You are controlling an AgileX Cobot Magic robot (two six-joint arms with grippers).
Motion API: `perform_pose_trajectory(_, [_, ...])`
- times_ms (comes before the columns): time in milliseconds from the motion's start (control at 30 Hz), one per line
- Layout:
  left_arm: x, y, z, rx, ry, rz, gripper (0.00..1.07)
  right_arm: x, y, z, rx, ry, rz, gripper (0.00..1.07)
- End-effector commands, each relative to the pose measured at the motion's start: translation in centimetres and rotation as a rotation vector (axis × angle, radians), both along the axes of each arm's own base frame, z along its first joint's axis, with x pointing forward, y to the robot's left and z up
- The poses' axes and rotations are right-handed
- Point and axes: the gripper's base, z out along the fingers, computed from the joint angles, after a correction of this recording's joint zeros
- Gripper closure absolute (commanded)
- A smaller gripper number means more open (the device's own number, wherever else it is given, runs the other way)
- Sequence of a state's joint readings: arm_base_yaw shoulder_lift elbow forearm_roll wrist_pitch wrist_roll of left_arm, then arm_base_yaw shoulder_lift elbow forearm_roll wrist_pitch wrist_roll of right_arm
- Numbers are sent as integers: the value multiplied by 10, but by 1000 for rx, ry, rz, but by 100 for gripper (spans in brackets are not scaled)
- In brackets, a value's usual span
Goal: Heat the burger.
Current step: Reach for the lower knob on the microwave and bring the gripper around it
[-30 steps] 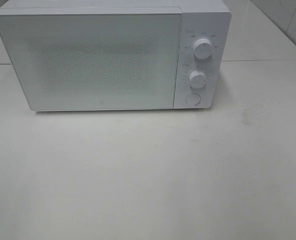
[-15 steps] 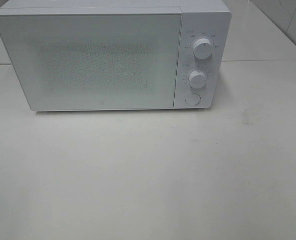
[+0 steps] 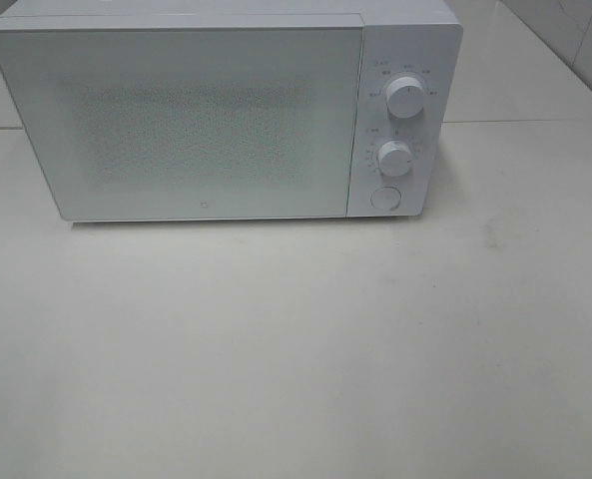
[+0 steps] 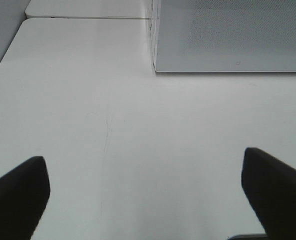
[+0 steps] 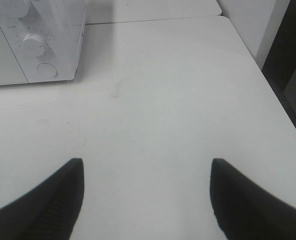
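The burger is out of view in every frame. A white microwave stands at the back of the table with its frosted door shut. Two round knobs and a round button sit on its right-hand panel. Neither arm shows in the exterior high view. My left gripper hangs open over bare table, in front of the microwave's left corner. My right gripper is open over bare table too, with the microwave's knob panel ahead of it.
The white table stretches in front of the microwave, with a faint smudge on its right side. A seam between table sections runs behind. The table's right edge drops to a dark floor, and a wall stands beyond.
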State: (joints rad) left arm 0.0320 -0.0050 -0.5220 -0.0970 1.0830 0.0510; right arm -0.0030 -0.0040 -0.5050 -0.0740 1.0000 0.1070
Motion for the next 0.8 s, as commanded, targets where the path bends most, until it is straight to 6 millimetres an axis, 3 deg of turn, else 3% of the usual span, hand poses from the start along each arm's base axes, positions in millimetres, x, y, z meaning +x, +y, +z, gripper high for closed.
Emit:
perform_pose_trajectory(33, [-3,0,0,-6,-31,5,8,-2,0,-1,-2,-20,-9,38])
perform_pose_trajectory(467, [-3,0,0,-6,-31,5,8,3,0,22,-14,-202,1,38])
perform_pose_trajectory(800, [-3,0,0,-5,-31,4,8,48,0,30,-16,-112,12,38])
